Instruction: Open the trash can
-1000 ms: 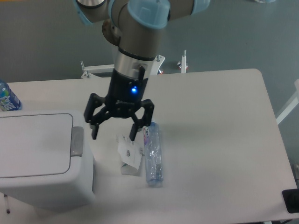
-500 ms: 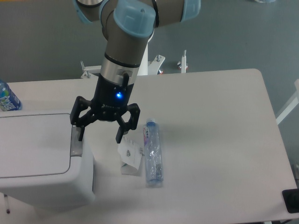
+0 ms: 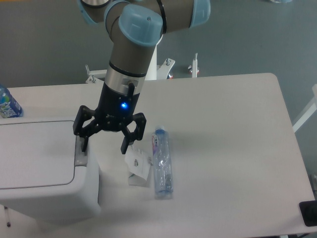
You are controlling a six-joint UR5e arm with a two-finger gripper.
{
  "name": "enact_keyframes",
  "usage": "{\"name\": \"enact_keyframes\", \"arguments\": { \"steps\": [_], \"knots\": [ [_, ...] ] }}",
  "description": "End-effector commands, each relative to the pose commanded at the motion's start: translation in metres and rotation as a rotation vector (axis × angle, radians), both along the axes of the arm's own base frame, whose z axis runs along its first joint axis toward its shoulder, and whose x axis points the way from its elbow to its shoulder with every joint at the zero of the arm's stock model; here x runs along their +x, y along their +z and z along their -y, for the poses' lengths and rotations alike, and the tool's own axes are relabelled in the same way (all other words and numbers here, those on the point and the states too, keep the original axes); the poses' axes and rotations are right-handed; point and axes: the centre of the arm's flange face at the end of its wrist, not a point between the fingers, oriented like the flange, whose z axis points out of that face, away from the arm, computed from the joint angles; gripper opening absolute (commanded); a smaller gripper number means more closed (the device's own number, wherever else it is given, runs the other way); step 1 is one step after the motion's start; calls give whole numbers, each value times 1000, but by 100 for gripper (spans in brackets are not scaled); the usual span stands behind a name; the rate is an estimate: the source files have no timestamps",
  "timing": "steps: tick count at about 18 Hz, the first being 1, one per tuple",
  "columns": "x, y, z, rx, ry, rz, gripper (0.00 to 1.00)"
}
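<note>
The trash can [image 3: 44, 173] is a large white boxy bin at the lower left, its flat lid down. A grey push tab [image 3: 80, 153] runs along its right rim. My gripper [image 3: 104, 148] hangs open at the bin's right edge. Its left fingertip [image 3: 83, 147] is right over the grey tab, and I cannot tell if it touches. The right fingertip [image 3: 124, 148] is over the table, just beside the bin. Nothing is held between the fingers.
A clear plastic bottle [image 3: 162, 163] lies on the table right of the gripper. A small white carton [image 3: 138, 166] sits next to it. Another bottle with a blue label [image 3: 7, 104] stands at the far left edge behind the bin.
The gripper has moved left from above the white carton to the bin's right rim. It dropped slightly in the last half second. It stayed open throughout.
</note>
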Motion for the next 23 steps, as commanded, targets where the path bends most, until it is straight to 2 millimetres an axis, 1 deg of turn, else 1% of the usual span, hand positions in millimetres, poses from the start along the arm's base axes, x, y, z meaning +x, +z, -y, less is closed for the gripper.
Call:
{"name": "enact_keyframes", "arguments": {
  "steps": [18, 19, 20, 23],
  "knots": [
    [-2, -9, -2, -7, -1, 3, 100],
    [-2, -7, -2, -3, -1, 0, 100],
    [-3, 1, -3, 8, -2, -11, 100],
    [-9, 39, -7, 73, 4, -84, 100]
  ]
}}
